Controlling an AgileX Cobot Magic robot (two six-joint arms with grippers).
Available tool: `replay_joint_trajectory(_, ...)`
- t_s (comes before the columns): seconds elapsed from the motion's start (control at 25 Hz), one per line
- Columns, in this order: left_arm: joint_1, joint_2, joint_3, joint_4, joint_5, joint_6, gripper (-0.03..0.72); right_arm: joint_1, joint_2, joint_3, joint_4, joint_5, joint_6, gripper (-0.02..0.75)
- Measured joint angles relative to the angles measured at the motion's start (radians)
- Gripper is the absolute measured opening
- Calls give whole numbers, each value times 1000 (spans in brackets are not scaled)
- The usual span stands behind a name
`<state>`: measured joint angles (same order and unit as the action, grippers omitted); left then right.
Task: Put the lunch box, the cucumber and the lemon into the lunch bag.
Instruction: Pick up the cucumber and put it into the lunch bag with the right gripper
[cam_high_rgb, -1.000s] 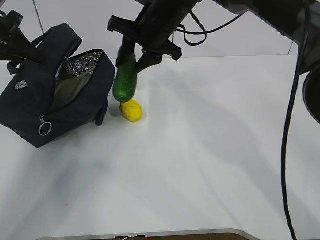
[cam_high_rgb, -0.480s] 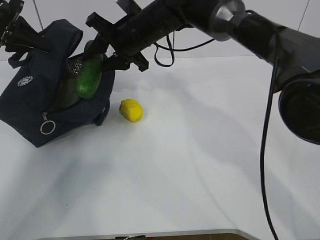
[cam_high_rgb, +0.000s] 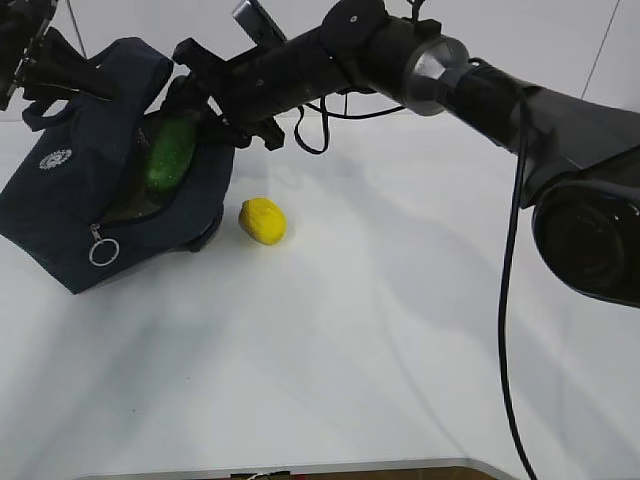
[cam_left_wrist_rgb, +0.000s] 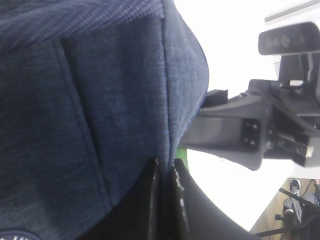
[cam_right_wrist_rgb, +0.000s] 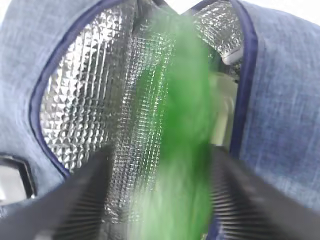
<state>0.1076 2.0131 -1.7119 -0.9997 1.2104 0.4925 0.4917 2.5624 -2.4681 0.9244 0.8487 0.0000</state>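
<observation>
The navy lunch bag (cam_high_rgb: 60, 210) stands open at the left, silvery lining (cam_right_wrist_rgb: 85, 100) showing. My left gripper (cam_left_wrist_rgb: 165, 167) is shut on the bag's fabric rim, holding it up at the top left (cam_high_rgb: 62, 68). My right gripper (cam_high_rgb: 195, 105) hangs over the bag's mouth with its jaws apart. The green cucumber (cam_high_rgb: 167, 158) is partway inside the opening. In the right wrist view the cucumber (cam_right_wrist_rgb: 180, 150) is a blur, with lining visible between it and the left finger. A pale shape (cam_right_wrist_rgb: 225, 107) deep in the bag may be the lunch box. The yellow lemon (cam_high_rgb: 263, 221) lies on the table beside the bag.
The white table (cam_high_rgb: 400, 330) stretches right and forward of the bag. A silver zipper ring (cam_high_rgb: 103, 250) hangs on the bag's front. The long right arm (cam_high_rgb: 450, 80) crosses over the back of the table, its cable (cam_high_rgb: 510, 300) drooping at the right.
The right gripper carried the cucumber left from above the lemon to the bag's mouth, and its jaws have spread. The cucumber has sunk into the opening. The left gripper kept its hold.
</observation>
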Motion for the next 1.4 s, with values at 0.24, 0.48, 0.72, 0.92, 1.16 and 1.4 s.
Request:
replay_joint_trajectory(0.24,0,0,0,0,0,0,-13,0,0,0,9,7,-32,559)
replay_joint_trajectory(0.48,0,0,0,-2,0,0,-13,0,0,-7,35,85,-72,581)
replay_joint_trajectory(0.72,4,0,0,71,0,-45,-13,-24,0,-70,38,291,-200,581)
replay_joint_trajectory(0.92,9,0,0,150,0,-96,-13,-37,0,-140,-37,374,-209,581)
replay_joint_trajectory(1.16,9,-21,0,172,0,-109,-13,-39,-16,-209,-186,387,-120,581)
replay_joint_trajectory(1.4,9,-40,0,181,-2,-157,-13,-24,-78,-216,-398,398,-96,581)
